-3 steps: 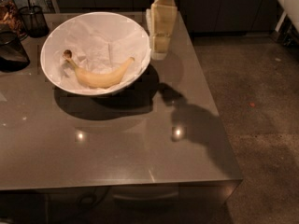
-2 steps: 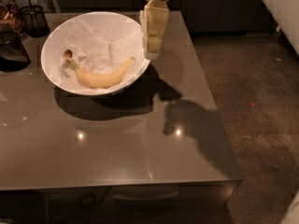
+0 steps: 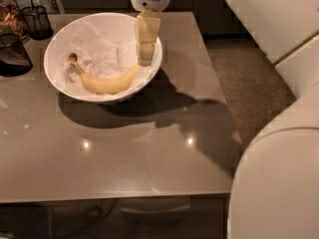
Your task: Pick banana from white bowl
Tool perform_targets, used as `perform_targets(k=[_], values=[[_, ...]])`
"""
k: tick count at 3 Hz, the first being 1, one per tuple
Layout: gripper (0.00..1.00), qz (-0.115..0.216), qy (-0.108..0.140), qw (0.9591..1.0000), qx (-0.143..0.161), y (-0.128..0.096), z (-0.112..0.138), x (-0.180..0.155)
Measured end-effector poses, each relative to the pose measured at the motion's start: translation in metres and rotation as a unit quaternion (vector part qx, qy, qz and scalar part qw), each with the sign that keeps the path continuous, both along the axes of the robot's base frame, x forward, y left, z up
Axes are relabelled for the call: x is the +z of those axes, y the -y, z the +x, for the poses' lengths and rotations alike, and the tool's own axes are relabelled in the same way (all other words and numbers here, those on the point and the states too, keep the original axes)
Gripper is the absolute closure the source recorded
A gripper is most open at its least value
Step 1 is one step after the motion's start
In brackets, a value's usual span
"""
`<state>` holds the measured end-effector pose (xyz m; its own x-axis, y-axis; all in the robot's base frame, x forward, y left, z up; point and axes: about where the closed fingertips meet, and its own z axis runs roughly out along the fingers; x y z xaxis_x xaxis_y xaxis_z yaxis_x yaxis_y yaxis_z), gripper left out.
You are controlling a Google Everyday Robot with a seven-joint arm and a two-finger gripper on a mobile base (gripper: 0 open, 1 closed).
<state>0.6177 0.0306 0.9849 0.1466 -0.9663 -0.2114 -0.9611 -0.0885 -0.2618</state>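
Observation:
The pale-yellow banana point(image 3: 105, 83) lies curved in the front part of the white bowl point(image 3: 56, 44), its dark stem end at the left. The bowl is lined with crumpled white paper and stands at the back left of the grey table point(image 3: 149, 158). My gripper point(image 3: 145, 59) hangs down from a white wrist, just inside the bowl's right rim. Its tip is right above the banana's right end, and I cannot tell whether they touch.
A dark wire-mesh cup point(image 3: 37, 21) stands behind the bowl at the back left, next to a jar point(image 3: 9, 15) and a dark object point(image 3: 12, 54) at the left edge. My white arm point(image 3: 279, 183) fills the lower right. Bare floor point(image 3: 244, 88) lies right of the table.
The gripper has moved left from beside the bowl's right rim to over the bowl, above the banana's right end. My arm has come into view at the right.

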Motion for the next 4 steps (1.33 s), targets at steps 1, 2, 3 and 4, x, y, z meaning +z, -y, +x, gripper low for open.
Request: perform_targets(k=[1, 2, 3, 4], values=[[0.12, -0.005, -0.016, 0.9998, -0.003, -0.014, 0.009, -0.016], [0.22, -0.011, -0.028, 0.9996, 0.0, -0.026, 0.013, -0.029], [0.22, -0.023, -0.033, 0.9991, 0.014, -0.04, 0.014, -0.039], [0.23, -0.032, -0.041, 0.9982, 0.028, -0.054, 0.016, -0.049]])
